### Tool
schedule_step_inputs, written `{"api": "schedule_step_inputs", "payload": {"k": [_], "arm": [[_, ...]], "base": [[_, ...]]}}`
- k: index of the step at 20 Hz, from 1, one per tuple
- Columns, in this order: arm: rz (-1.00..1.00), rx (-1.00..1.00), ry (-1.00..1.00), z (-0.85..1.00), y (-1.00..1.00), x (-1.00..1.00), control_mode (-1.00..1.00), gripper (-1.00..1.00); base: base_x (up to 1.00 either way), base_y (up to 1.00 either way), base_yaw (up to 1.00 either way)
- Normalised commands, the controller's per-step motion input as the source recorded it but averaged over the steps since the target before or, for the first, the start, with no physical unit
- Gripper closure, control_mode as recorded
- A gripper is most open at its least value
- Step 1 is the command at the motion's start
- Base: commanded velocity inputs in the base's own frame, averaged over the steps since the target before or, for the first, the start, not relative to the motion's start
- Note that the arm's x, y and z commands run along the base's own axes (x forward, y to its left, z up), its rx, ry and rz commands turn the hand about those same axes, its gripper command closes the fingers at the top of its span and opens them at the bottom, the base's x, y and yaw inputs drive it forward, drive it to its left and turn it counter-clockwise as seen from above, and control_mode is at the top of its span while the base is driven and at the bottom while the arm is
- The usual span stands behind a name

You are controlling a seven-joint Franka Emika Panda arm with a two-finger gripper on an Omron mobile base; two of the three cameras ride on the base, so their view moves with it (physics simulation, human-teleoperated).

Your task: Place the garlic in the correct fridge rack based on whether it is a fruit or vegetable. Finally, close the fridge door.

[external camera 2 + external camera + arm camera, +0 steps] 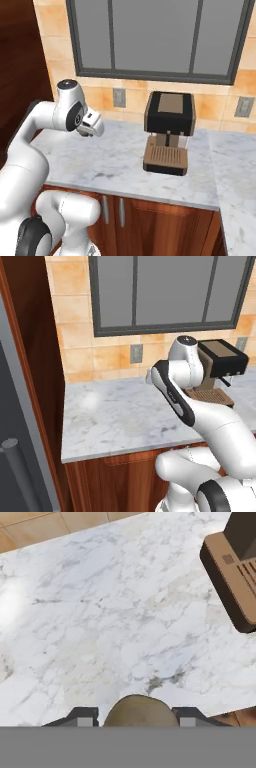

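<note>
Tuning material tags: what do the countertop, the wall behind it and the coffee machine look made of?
White grey-veined countertop: polished marble look, with a soft glare patch. Tan square-tiled wall: glazed ceramic look, pale grout lines. Black-and-brown boxy coffee machine: matte, probably plastic; ridged brown drip tray.

The bench (115, 421) runs along a tiled back wall (80, 351), with a window (150, 35) above it and two outlets (119, 97) set in the wall. A coffee machine (167, 132) stands on the bench toward its right end, close to the back edge. The garlic (140, 712) sits between the jaws of the gripper (137, 716), above the bench's front edge, left of the coffee machine. Past the bench's left end stands a tall cabinet side (35, 371), then the fridge door (15, 466).
</note>
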Motion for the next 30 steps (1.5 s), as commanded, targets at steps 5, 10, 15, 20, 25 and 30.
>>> {"api": "schedule_step_inputs", "payload": {"k": [5, 10, 15, 20, 25, 30], "arm": [[0.0, 0.0, 0.0, 0.0, 0.0, 0.0, 1.0, 1.0], [0.0, 0.0, 0.0, 0.0, 0.0, 0.0, 1.0, 1.0], [0.0, 0.0, 0.0, 0.0, 0.0, 0.0, 1.0, 1.0], [0.0, 0.0, 0.0, 0.0, 0.0, 0.0, 1.0, 1.0], [0.0, 0.0, 0.0, 0.0, 0.0, 0.0, 1.0, 1.0], [0.0, 0.0, 0.0, 0.0, 0.0, 0.0, 1.0, 1.0]], "base": [[-0.84, 0.0, 0.0], [-0.86, 0.0, 0.0], [-0.86, 0.01, 0.03], [-0.93, 0.13, 0.16], [-0.84, 0.45, 0.41], [-0.48, 0.79, 0.41]]}}
